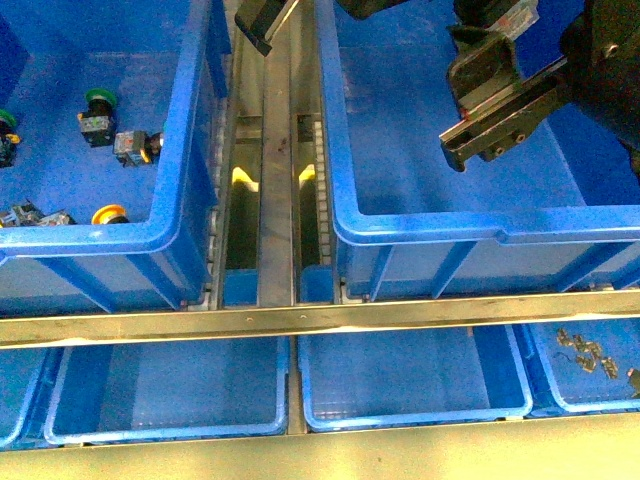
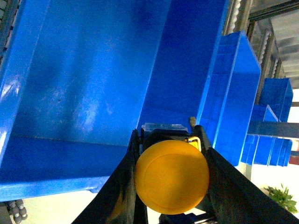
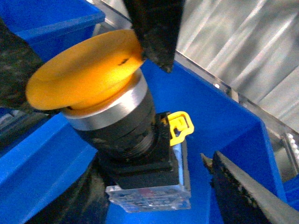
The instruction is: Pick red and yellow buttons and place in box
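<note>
Our left pincer clamps a yellow round-capped pushbutton. Our right pincer is open around the base of the same pushbutton.

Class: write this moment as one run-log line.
left gripper: shut on yellow button | right gripper: open around base of same yellow button, over box

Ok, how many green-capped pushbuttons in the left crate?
2: one green-capped pushbutton toward the back, another cut off at the picture's left edge. More may be out of frame.
</note>
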Tool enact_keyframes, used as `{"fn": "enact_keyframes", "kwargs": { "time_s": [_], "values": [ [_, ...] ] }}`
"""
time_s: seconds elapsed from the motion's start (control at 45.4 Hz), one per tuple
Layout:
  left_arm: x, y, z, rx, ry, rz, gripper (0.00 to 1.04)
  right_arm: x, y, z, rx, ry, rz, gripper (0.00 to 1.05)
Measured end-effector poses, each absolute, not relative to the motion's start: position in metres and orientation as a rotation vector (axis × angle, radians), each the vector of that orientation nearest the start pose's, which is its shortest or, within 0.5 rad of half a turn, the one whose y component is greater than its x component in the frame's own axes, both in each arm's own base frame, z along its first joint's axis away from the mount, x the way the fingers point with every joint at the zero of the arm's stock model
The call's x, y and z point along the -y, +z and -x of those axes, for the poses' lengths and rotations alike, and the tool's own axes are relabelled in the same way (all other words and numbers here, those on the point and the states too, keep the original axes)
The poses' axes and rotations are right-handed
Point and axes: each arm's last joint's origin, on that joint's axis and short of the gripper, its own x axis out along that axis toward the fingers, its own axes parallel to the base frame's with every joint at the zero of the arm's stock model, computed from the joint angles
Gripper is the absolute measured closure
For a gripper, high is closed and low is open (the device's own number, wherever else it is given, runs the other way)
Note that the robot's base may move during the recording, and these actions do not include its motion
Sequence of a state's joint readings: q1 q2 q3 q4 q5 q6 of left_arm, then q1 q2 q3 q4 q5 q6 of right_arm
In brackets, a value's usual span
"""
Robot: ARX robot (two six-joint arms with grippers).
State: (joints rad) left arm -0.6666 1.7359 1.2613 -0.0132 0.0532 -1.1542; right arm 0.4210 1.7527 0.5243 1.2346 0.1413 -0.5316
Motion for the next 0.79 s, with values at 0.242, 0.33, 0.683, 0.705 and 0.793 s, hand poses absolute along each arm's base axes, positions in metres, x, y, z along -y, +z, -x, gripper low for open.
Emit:
{"fn": "enact_keyframes", "kwargs": {
  "time_s": [0.242, 0.33, 0.683, 0.705, 0.793],
  "values": [
    [0.246, 0.260, -0.308, -0.797, -0.342, 0.918, 0.52, -0.119, 0.153, -0.278, 0.081, 0.275, 0.521, 0.71],
    [0.246, 0.261, -0.308, -0.781, -0.347, 0.901, 0.42, -0.119, 0.153, -0.278, 0.079, 0.269, 0.518, 0.71],
    [0.230, 0.277, -0.309, -0.602, -0.304, 0.829, 0.08, -0.113, 0.145, -0.272, 0.042, 0.264, 0.514, 0.71],
    [0.229, 0.277, -0.309, -0.596, -0.301, 0.825, 0.08, -0.112, 0.144, -0.271, 0.038, 0.265, 0.514, 0.71],
    [0.216, 0.280, -0.302, -0.588, -0.282, 0.817, 0.08, -0.111, 0.141, -0.269, 0.027, 0.269, 0.516, 0.71]
  ]
}}
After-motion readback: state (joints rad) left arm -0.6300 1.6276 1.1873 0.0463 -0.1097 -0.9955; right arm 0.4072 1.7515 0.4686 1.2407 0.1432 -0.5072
